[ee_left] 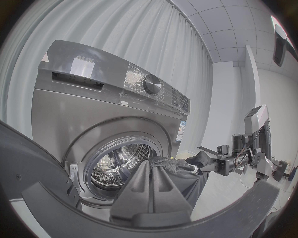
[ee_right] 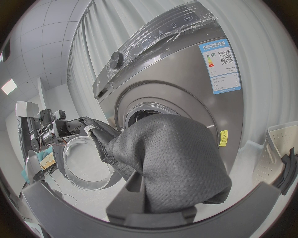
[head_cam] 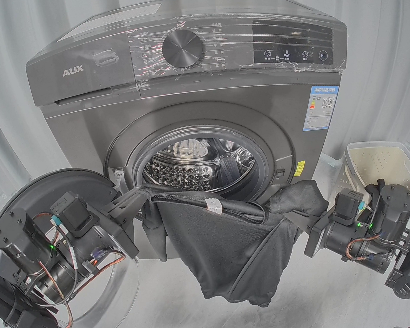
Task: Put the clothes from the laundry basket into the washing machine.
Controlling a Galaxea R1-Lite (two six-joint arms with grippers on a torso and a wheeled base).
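Dark-grey garment [head_cam: 224, 252] | stretched, sagging | left gripper [head_cam: 139, 195], right gripper [head_cam: 294, 219] both clamping it

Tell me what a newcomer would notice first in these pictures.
A dark garment hangs stretched between the left gripper and the right gripper, just in front of the round opening of the washing machine. The door stands open on the robot's left, and a pale laundry basket stands right of the machine.
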